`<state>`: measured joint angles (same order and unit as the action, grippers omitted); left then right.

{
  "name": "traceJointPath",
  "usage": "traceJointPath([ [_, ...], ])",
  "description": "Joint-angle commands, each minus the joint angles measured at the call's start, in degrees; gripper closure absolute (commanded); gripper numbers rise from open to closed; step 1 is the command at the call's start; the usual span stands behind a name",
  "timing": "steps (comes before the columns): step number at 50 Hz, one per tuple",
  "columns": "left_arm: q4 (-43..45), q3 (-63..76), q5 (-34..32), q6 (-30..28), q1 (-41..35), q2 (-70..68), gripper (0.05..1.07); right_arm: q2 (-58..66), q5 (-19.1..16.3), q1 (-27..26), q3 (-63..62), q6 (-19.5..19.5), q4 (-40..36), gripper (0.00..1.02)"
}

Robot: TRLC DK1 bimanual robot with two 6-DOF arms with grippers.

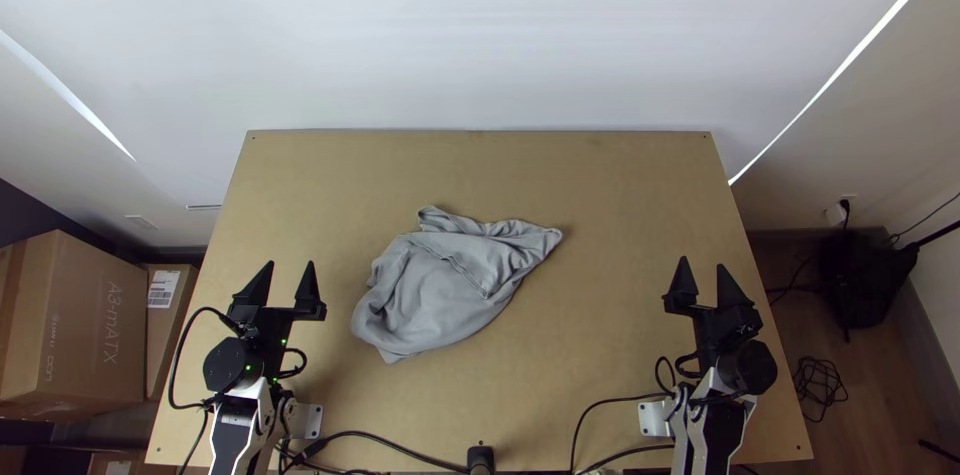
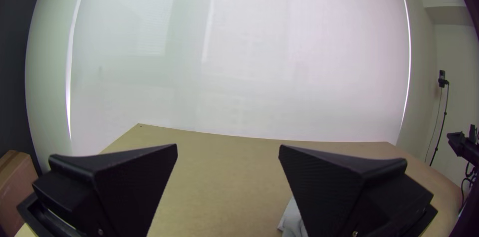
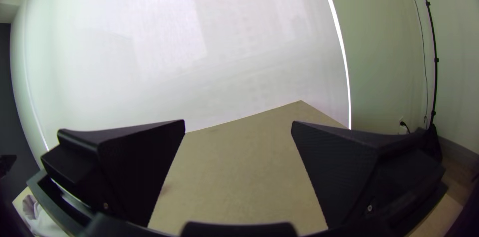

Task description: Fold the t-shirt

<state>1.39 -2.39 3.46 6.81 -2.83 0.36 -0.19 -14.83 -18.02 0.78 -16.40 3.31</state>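
Observation:
The grey t-shirt lies bunched and wrinkled left of the table's middle, a narrow end stretching toward the right. Left of the cloth, my left gripper stands open and apart from it. Farther off on the cloth's right side is my right gripper, open too, with nothing between its fingers. In the left wrist view my left gripper has its fingers wide apart, a bit of the t-shirt beside one of them. The right wrist view has my right gripper spread, with some t-shirt near the edge.
Bare wooden table surrounds the cloth. Black cables run along the near edge between the arms' bases. Cardboard boxes stand beyond the table's left side, and a black bag lies on the floor at the right.

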Motion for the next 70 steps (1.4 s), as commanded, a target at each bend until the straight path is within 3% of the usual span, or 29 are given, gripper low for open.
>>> traceJointPath([
  [1, -1.2, 2.2, -0.3, -0.5, 0.4, -0.4, 0.10, -0.1, 0.2, 0.4, -0.6, 0.5, -0.4, 0.04],
  [44, -1.1, 2.2, -0.3, -1.1, 2.4, -0.4, 0.10, -0.2, 0.2, 0.4, -0.6, 0.5, -0.4, 0.04],
  [58, -0.9, 2.2, -0.4, -13.1, 2.9, -0.4, 0.10, -0.2, 0.2, 0.4, -0.6, 0.5, -0.4, 0.04],
  [70, -2.9, -0.1, -0.4, -16.2, 3.4, -0.4, 0.10, -0.1, 0.2, 0.4, -0.6, 0.5, -0.4, 0.04],
])
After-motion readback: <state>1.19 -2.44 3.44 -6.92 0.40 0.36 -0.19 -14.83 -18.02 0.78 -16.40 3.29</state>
